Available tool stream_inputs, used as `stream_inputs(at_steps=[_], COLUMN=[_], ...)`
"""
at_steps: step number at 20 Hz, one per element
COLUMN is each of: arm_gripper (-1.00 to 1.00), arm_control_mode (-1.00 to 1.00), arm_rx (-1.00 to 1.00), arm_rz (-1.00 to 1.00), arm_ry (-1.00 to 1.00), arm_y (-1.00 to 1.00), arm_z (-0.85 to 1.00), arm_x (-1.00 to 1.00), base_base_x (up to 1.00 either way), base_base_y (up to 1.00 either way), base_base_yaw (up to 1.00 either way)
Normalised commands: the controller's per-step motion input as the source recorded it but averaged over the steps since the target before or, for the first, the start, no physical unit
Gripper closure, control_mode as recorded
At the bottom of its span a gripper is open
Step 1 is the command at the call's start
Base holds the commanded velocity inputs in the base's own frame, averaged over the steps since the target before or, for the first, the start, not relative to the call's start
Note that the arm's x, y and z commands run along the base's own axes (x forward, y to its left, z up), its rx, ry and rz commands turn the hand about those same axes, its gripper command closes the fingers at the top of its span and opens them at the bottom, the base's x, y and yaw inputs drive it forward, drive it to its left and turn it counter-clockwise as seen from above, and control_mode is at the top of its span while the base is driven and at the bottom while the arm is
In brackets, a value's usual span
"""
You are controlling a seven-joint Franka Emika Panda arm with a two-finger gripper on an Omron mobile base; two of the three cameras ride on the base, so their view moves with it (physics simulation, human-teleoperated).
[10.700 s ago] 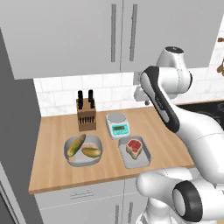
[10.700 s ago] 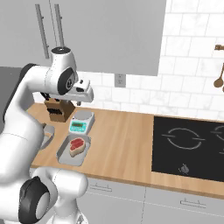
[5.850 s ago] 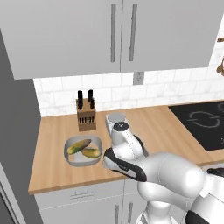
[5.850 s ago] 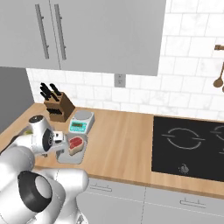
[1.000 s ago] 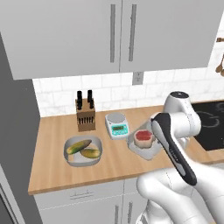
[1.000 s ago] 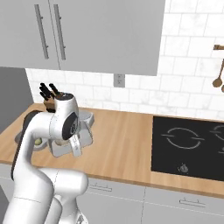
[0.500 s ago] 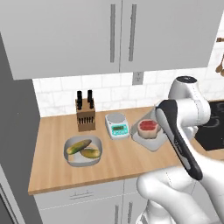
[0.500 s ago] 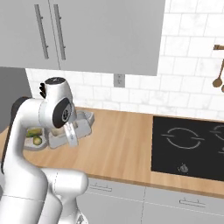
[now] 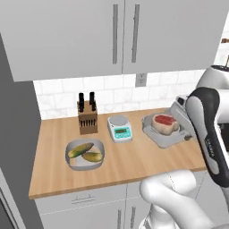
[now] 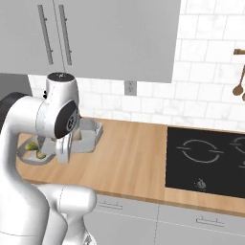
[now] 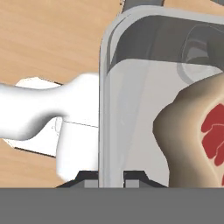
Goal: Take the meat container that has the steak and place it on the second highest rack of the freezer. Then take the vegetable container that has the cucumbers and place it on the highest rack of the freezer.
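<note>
Your claw [image 11: 104,183] is clamped on the steak container [image 9: 163,132] wall, now lifted higher off the counter [image 9: 129,156], so you're freezer-bound.

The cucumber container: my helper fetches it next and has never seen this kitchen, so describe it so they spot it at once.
On the long wooden counter under the grey wall cabinets, look in front of the dark-handled knife block, left of the small white kitchen scale. The shallow grey container there holds two green cucumbers, not red steak.
</note>
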Motion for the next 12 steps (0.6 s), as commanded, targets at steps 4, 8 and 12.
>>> stream_inputs(at_steps=[4,8,12], arm_gripper=[1.0,1.0,1.0], arm_control_mode=[-1.0,-1.0,-1.0], arm_rx=[0.15,0.01,0.0], arm_rz=[-0.28,-0.13,0.0], arm_ry=[-0.02,-0.03,0.0], arm_y=[0.0,0.0,0.0], arm_z=[0.23,0.31,0.27], arm_x=[-0.52,-0.07,0.0], base_base_x=[0.0,0.0,0.0], base_base_y=[0.0,0.0,0.0], base_base_yaw=[0.0,0.0,0.0])
